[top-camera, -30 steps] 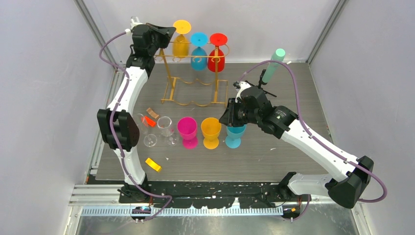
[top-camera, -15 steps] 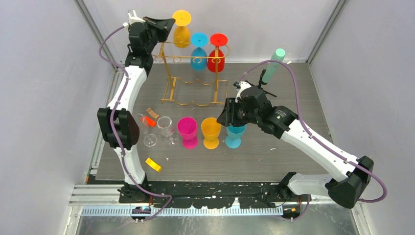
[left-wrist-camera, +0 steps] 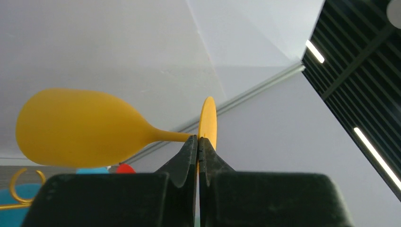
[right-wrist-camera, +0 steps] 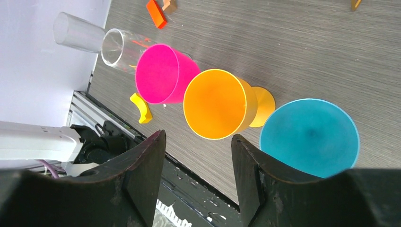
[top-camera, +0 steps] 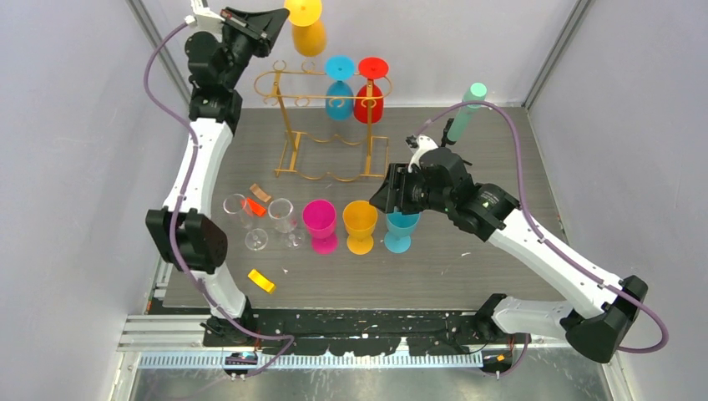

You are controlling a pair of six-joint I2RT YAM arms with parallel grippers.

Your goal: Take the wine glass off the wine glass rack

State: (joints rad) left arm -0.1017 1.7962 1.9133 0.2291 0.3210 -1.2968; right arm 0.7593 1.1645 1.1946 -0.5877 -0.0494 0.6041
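Note:
The gold wire wine glass rack (top-camera: 289,125) stands at the back of the table. A blue wine glass (top-camera: 339,88) and a red wine glass (top-camera: 370,90) hang upside down from its top rail. My left gripper (top-camera: 282,18) is shut on the stem of a yellow wine glass (top-camera: 308,27), held upside down above and clear of the rail. In the left wrist view the fingertips (left-wrist-camera: 191,144) pinch the stem beside the foot of this yellow wine glass (left-wrist-camera: 80,127). My right gripper (top-camera: 389,197) hangs open over the teal glass (top-camera: 399,230), holding nothing (right-wrist-camera: 197,135).
A pink glass (top-camera: 320,224), an orange glass (top-camera: 360,224) and the teal one stand upright in a row. Clear glasses (top-camera: 280,215) and small blocks (top-camera: 261,281) lie to the left. A black tripod with a green cylinder (top-camera: 466,109) stands at the back right.
My left gripper has lifted the yellow wine glass up and off the rack's rail. My right gripper has opened.

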